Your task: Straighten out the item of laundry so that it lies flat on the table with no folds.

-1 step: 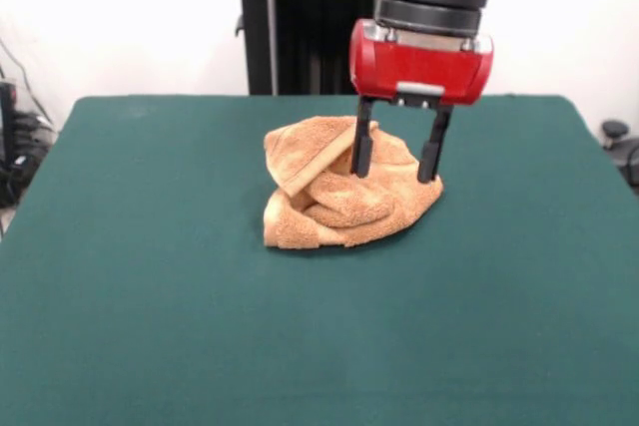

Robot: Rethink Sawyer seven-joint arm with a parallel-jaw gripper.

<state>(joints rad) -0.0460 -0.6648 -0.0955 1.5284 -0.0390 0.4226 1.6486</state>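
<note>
Bench: I see a dark green top (130, 276) that fills most of the front view; its far edge runs straight under the white wall, its left and right edges slant outward toward the camera, and its near edge is cut off by the bottom of the picture.
Open room: I count broad bare green to the left, to the right and in front of the towel; the strip behind it, up to the far edge, is narrower.
Off the bench: I note dark cables and gear past the left edge, and a small dark object past the right edge; I cannot tell what either is.
Towel: orange-tan terry (334, 202), bunched in a low rumpled heap a little beyond the middle of the bench, with several folds lapped over one another and a rolled fold across its front.
Towel to claw: the heap sits directly under the claw (397, 155), reaching further to the left of it than to the right.
Claw: red body with two black fingers (361, 147) pointing straight down and set well apart, so I read it as wide.
Contact: both tips sit at the upper right part of the heap, the right one near its right edge; nothing is gripped between them, and I cannot tell whether they press into the cloth.
</note>
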